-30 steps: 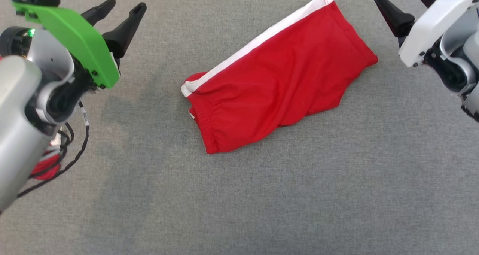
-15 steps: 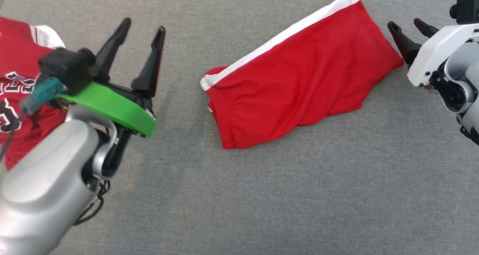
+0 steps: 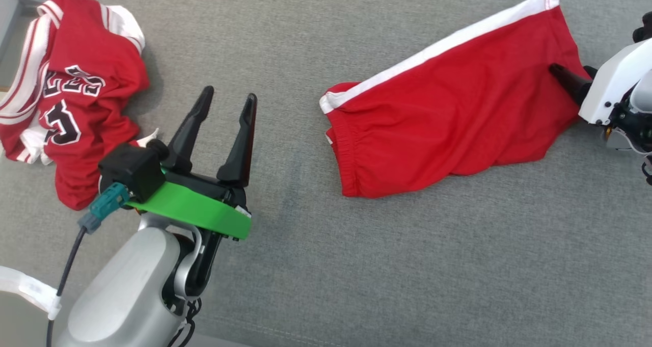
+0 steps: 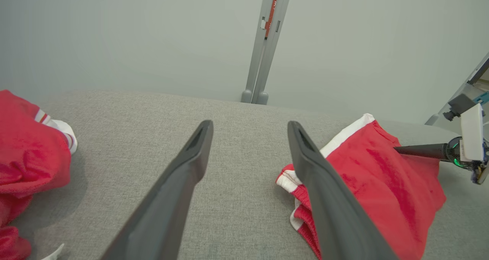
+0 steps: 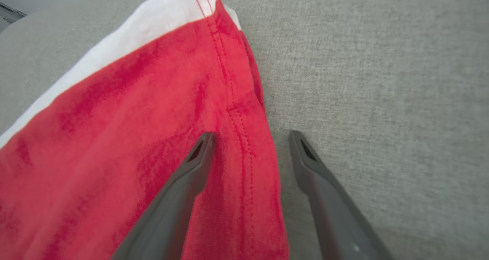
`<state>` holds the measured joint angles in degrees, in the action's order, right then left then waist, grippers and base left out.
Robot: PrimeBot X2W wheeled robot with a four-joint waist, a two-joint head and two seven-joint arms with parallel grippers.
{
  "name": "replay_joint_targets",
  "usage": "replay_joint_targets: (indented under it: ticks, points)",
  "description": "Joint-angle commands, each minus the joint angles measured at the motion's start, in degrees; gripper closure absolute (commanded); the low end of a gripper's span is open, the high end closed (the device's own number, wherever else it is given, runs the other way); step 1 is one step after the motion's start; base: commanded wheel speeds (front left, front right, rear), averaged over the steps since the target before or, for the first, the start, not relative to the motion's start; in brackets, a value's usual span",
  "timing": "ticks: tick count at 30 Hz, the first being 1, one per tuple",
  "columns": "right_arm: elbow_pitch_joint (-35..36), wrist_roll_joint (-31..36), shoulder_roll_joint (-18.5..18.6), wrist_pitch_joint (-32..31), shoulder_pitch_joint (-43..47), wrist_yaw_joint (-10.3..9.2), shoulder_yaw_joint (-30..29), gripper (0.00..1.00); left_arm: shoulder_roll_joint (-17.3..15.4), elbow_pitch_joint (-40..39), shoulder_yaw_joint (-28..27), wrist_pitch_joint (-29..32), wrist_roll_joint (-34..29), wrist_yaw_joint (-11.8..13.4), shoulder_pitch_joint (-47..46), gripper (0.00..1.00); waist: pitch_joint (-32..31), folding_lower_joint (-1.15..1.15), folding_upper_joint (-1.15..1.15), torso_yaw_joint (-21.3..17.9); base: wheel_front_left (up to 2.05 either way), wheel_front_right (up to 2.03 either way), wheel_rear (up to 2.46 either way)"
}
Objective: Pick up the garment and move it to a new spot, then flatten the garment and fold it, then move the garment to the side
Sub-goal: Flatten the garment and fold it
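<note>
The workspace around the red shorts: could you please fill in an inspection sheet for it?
Surface: grey fabric surface, smooth, two garments lying on it.
Job's things: red shorts, folded over, white stripe along the far edge, some wrinkles.
Clutter: red jersey, crumpled at the far left.
Grippers: left gripper open over bare surface between jersey and shorts; right gripper open, straddling the shorts' hem, one finger above the cloth, one above the surface.
Cables: dark cable hangs from a teal connector at the left wrist.
Surroundings: pale wall; grey post behind the surface.
</note>
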<state>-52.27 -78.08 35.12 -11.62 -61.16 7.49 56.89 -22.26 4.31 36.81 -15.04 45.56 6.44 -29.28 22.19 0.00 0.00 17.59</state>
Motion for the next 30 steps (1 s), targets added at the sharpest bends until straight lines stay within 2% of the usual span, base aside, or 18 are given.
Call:
replay_joint_targets:
  ticks: [1,2,3,5,6,7,8,9,12,16,23,30]
  points:
    - [-0.6,-1.1,-0.7,-2.5,1.2,0.0,0.8,0.0,0.6,0.6,-0.8,-0.2,-1.1,-0.8,1.2,0.0,-0.3,0.0,0.0,1.2,0.0,0.0,0.0]
    - [-0.6,-1.8,-0.9,-3.7,1.4,0.0,0.8,0.0,1.1,0.9,-1.1,-0.2,-1.6,-1.3,1.6,0.0,-0.4,0.0,0.0,1.4,0.0,0.0,0.0]
    - [-0.7,-2.8,-1.3,-5.3,1.7,0.01,0.7,0.04,1.7,1.3,-1.5,-0.2,-2.3,-1.9,2.0,0.0,-0.5,0.0,0.0,1.6,0.0,0.0,0.0]
    - [-0.3,-4.5,-1.8,-7.6,2.1,0.02,0.4,0.44,2.8,1.9,-2.6,-0.2,-3.5,-2.6,2.9,0.0,-0.8,0.0,0.0,2.0,0.0,0.0,0.0]
    - [-0.1,-4.8,-1.8,-8.1,2.3,0.02,0.4,0.56,3.2,2.1,-3.0,-0.2,-4.0,-2.9,3.2,0.0,-1.0,0.0,0.0,2.0,0.0,0.0,0.0]
    - [0.0,-5.0,-1.7,-8.4,2.4,0.02,0.4,0.64,3.5,2.2,-3.4,-0.2,-4.5,-3.1,3.6,0.0,-1.2,0.0,0.0,2.1,0.0,0.0,0.0]
    - [0.0,-5.2,-1.5,-8.8,2.6,0.02,0.4,0.92,3.9,2.4,-4.1,-0.2,-5.2,-3.5,4.2,0.0,-1.5,0.0,0.0,2.0,0.0,0.0,0.0]
    - [0.0,-5.4,-1.4,-9.1,2.8,0.01,0.5,1.0,4.3,2.6,-4.7,-0.2,-5.6,-3.7,4.8,0.0,-2.0,0.0,0.0,2.0,0.0,0.0,0.0]
    - [0.2,-5.0,-0.9,-8.5,2.8,0.0,0.8,1.0,5.3,3.1,-6.2,-0.2,-6.5,-4.5,5.9,0.0,-3.0,0.0,0.0,1.6,0.0,0.0,0.0]
    - [0.8,-3.3,-0.2,-4.1,3.1,0.0,1.2,1.0,6.4,3.7,-8.0,-0.2,-8.7,-5.4,7.8,0.0,-5.0,0.0,0.0,0.2,0.0,0.0,0.0]
    - [2.7,-4.5,0.0,2.1,7.6,0.0,0.9,1.0,6.8,4.5,-11.6,-0.2,-11.8,-5.5,11.7,0.0,-10.2,0.0,0.0,-4.6,0.0,0.0,0.0]
    - [7.0,-6.6,3.0,6.6,13.5,-0.01,0.3,1.0,8.1,4.1,-16.4,-0.2,-13.9,-5.7,16.3,0.0,-12.7,0.0,0.0,-10.1,0.0,0.0,0.0]
